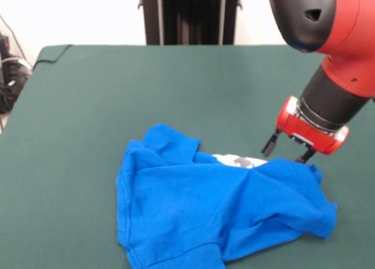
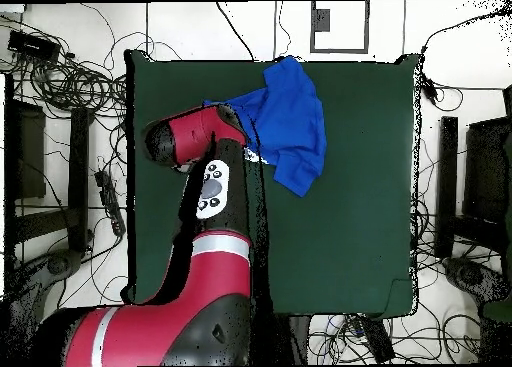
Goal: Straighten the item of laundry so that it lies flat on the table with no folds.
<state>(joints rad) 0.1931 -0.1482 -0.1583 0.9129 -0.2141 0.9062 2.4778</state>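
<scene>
Spread apart and holding nothing, the two dark fingers of our gripper [image 1: 287, 150] hang just above the far edge of the shirt [image 1: 217, 207], one tip on each side of a raised fold. We see green cloth between the tips and no blue fabric pinched in them.

The shirt lies bunched on the table [image 1: 117, 87], close to the edge nearest the front camera and well away from the robot's pedestal. In the overhead view the shirt [image 2: 290, 123] sits by the table's top edge, partly hidden by the arm. Mostly the plain blue side faces up; a sliver of the white-grey print peeks out at the far edge, just beside the gripper, so we judge the front is folded under.

We judge the step in hand to be the approach to a grasp: nothing has been flattened yet, and several folds cross the cloth. The next move, as we read it, calls for lowering onto the raised fold, closing on one layer only, then pulling outward to open the cloth.

From the front view the heap's long axis runs roughly side to side, tilting slightly nearer at the left. We cannot tell which way collar or hem points; one sleeve seems to stick up at the far left.
</scene>
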